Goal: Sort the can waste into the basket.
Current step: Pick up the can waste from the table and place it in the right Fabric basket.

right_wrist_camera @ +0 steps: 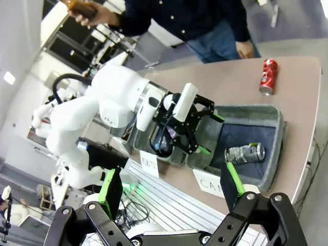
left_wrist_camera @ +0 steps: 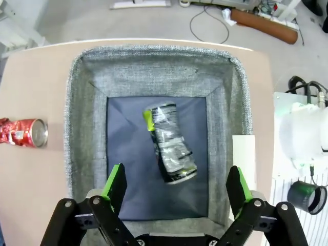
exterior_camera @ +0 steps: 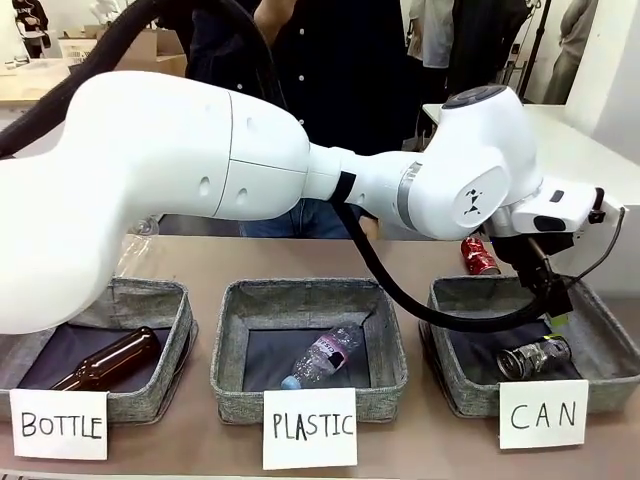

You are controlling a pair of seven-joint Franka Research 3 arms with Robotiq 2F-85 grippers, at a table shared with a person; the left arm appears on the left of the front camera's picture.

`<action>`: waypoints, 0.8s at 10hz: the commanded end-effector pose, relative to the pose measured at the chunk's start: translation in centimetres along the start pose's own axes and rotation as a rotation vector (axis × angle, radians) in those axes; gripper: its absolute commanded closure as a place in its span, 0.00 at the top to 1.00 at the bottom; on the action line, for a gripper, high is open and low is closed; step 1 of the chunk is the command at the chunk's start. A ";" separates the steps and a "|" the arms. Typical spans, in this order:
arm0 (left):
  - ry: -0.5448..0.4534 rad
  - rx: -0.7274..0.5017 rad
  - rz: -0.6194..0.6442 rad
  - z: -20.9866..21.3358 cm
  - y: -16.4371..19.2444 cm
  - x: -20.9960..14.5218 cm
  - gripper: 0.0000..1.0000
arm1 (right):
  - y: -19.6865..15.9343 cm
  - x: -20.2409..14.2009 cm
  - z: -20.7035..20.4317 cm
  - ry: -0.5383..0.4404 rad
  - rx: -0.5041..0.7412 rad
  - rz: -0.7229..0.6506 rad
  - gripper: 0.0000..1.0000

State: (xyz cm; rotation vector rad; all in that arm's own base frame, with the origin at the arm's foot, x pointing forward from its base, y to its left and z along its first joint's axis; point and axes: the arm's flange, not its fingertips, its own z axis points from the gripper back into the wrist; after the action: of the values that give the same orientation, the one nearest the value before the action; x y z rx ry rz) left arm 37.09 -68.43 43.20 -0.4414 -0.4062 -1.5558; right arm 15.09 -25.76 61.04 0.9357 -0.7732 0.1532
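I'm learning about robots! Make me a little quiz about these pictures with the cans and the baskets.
1. True or false: the red can lies inside the CAN basket.
2. What lies in the PLASTIC bin? A) a paper cup B) a clear plastic bottle C) a glass jar
3. Fill the gap: the left pincer over the dark can is ____ (open or shut).

Key: 1 false, it lies outside the basket. 2 B. 3 open.
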 end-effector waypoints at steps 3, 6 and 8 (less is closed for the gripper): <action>-0.015 0.006 -0.017 -0.1 -0.1 0.2 1.00 | 0.0 0.0 0.0 0.000 0.000 0.000 1.00; 0.022 -0.052 0.237 7.9 -1.8 -4.4 1.00 | 1.9 2.9 -8.6 0.144 0.026 0.076 1.00; 0.040 0.064 0.388 17.8 -6.8 -10.3 1.00 | 3.4 3.1 -16.3 0.317 0.048 0.119 1.00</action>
State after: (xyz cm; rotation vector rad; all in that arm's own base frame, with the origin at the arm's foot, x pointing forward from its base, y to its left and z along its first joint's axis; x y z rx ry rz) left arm 36.34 -58.68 50.56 -0.4372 -0.3150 -1.2614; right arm 23.12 -14.18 60.06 0.8914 -0.5776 0.3772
